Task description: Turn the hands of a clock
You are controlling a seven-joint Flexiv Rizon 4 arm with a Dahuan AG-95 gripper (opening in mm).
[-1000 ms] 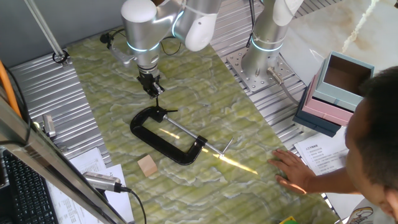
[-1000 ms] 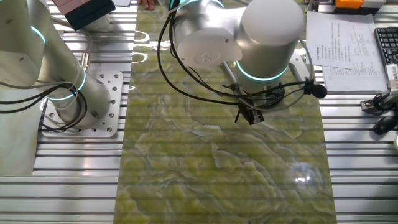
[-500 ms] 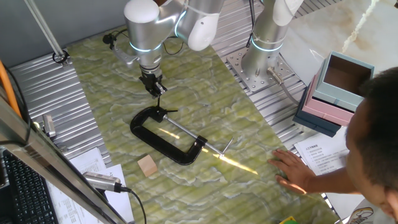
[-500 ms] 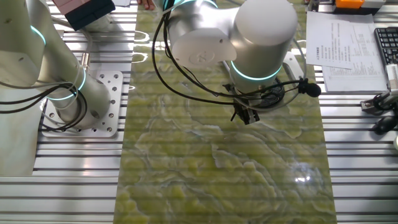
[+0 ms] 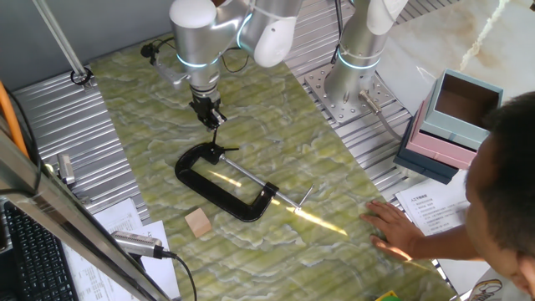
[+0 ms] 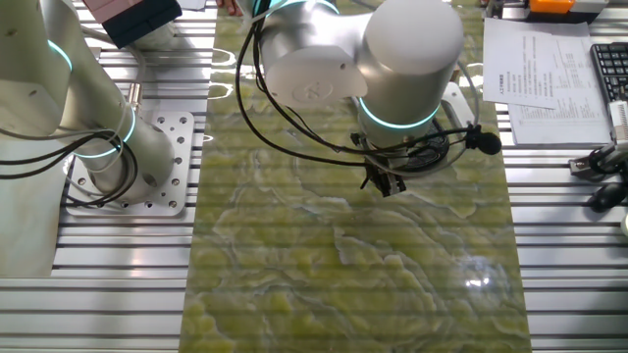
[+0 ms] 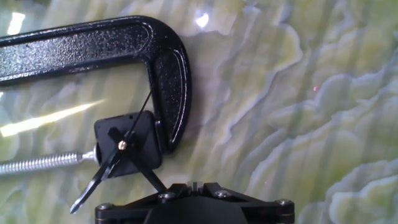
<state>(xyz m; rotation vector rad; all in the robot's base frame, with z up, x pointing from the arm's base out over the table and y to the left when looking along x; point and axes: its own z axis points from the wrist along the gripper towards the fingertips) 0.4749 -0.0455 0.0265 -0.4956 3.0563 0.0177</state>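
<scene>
A robotics lab: arm bolted to slotted aluminium bench [image 5: 50, 117], keyboard [image 6: 610, 74] nearby.

The hands [image 7: 118, 158] are thin black pointers joined at a small brass hub on a black square block. That block sits in the jaw of the black C-clamp [image 7: 168, 68]. One hand points lower left, another lower right.

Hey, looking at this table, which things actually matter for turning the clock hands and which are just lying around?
For the job:
- the hands, on a small black clock block
- the black C-clamp gripping that block
- the end effector, hovering above the clamp

Just lying about:
- wooden block
- pink and blue boxes
- papers
- keyboard
</scene>
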